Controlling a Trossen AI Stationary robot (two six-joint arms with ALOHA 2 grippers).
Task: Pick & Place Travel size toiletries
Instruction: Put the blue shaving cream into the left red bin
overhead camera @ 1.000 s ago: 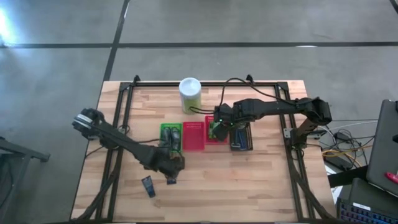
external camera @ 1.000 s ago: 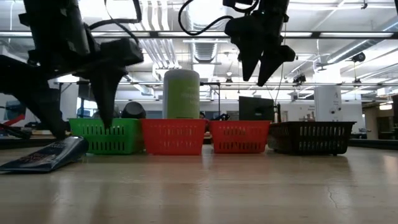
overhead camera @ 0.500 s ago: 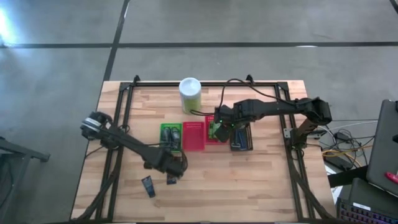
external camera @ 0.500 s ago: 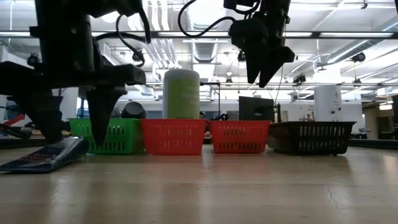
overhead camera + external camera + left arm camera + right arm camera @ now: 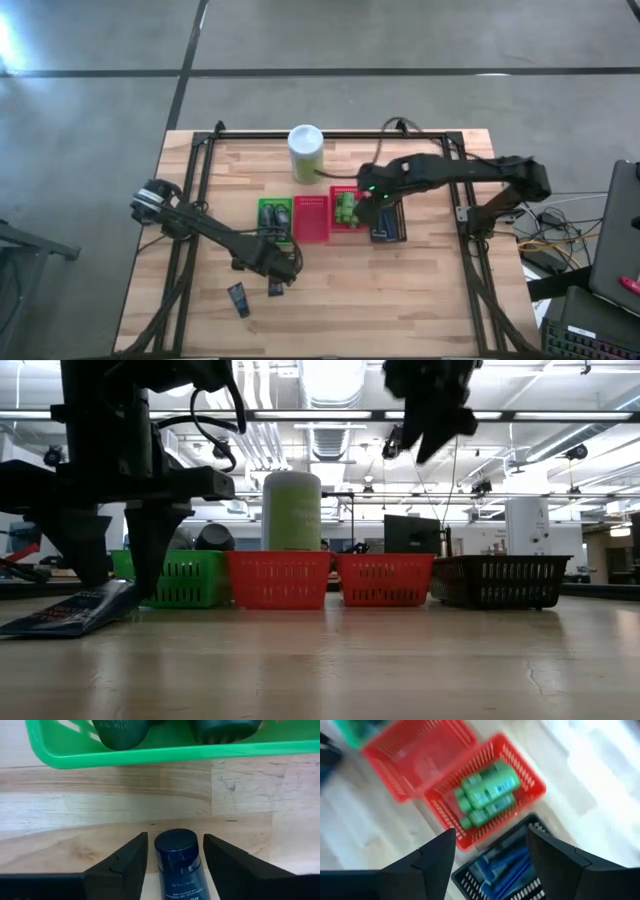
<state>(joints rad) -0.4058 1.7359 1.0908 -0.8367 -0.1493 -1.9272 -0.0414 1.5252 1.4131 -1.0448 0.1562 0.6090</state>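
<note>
A small dark-blue tube [image 5: 176,862] lies flat on the wood just near of the green basket [image 5: 275,219], which holds dark tubes [image 5: 119,731]. My left gripper [image 5: 175,839] points down, open, with one finger on each side of the tube's cap end and a thin gap on both sides. A second dark-blue tube [image 5: 238,298] lies nearer the table's near edge. My right gripper [image 5: 491,834] hangs open and empty, high above the red basket [image 5: 522,765] of bright green tubes [image 5: 487,792].
Between the green basket and the filled red one stands another red basket [image 5: 312,219]. A dark basket [image 5: 389,224] with dark-blue sticks closes the row on the right. A white-and-green canister [image 5: 306,152] stands behind the row. Bare wood lies along the near edge.
My left gripper has swung from tilted to pointing straight down and sunk toward the table, its fingers now astride the dark-blue tube. My right gripper has risen and drawn back a little toward the table's right edge, uncovering the green tubes in the red basket.
</note>
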